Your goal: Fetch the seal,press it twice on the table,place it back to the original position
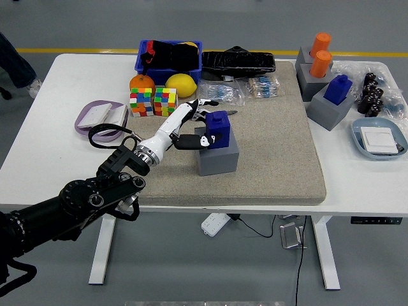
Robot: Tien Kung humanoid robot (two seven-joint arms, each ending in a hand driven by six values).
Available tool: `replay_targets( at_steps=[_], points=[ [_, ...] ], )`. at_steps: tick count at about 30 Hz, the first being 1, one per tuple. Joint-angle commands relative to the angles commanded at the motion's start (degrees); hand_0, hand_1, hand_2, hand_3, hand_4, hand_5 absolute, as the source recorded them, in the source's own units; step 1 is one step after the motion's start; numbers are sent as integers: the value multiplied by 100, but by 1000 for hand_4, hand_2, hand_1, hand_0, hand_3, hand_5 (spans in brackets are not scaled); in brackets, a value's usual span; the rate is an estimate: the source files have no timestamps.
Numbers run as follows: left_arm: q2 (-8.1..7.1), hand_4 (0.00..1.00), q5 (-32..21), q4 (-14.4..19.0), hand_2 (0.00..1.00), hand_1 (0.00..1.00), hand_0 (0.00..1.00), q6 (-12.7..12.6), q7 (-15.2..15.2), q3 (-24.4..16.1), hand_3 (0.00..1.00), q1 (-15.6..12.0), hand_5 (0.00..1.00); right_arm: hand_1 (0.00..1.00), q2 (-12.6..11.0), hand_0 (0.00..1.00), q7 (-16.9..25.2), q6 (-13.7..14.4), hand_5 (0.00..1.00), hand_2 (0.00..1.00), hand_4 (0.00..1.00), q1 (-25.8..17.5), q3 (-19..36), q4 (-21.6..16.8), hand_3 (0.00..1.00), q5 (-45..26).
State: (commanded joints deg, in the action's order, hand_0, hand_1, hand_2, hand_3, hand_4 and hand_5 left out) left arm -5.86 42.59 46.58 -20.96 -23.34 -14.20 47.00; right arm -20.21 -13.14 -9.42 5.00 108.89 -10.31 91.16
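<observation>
The blue seal [217, 129] is gripped by my left hand [199, 125], white fingers behind it and the black thumb across its front. It sits raised at the top of its grey holder block [218, 156] on the tan mat [268, 137]; I cannot tell whether its base still touches the slot. My left arm reaches in from the lower left. The right arm is out of view.
Two colour cubes [153, 101], an orange and a lemon [181, 84] lie just left of the hand. A blue bin [169, 56] stands behind. Other grey blocks with orange [317, 62] and blue [338, 89] seals stand at the right, by a blue dish [380, 139].
</observation>
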Motion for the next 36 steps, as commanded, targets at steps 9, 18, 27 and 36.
replay_targets(
  at_steps=[9, 18, 27, 36],
  points=[
    [11, 633, -3, -38, 387, 459, 804, -4, -15, 66, 784, 4, 2, 730, 0, 797, 3, 2, 512, 740, 841, 6, 16, 0, 691, 16],
    [-17, 632, 89, -38, 386, 460, 802, -22, 10, 161, 784, 63, 2, 729, 1, 796, 3, 2, 512, 739, 841, -6, 32, 0, 690, 29],
    [23, 632, 78, -61, 418, 498, 807, 30, 34, 223, 785, 64, 2, 729, 7, 796, 8, 0, 511, 738, 841, 9, 44, 0, 690, 26],
    [28, 883, -13, -113, 746, 806, 870, 145, 35, 189, 833, 56, 2, 729, 11, 796, 32, -7, 511, 738, 841, 4, 44, 0, 690, 27]
  ],
)
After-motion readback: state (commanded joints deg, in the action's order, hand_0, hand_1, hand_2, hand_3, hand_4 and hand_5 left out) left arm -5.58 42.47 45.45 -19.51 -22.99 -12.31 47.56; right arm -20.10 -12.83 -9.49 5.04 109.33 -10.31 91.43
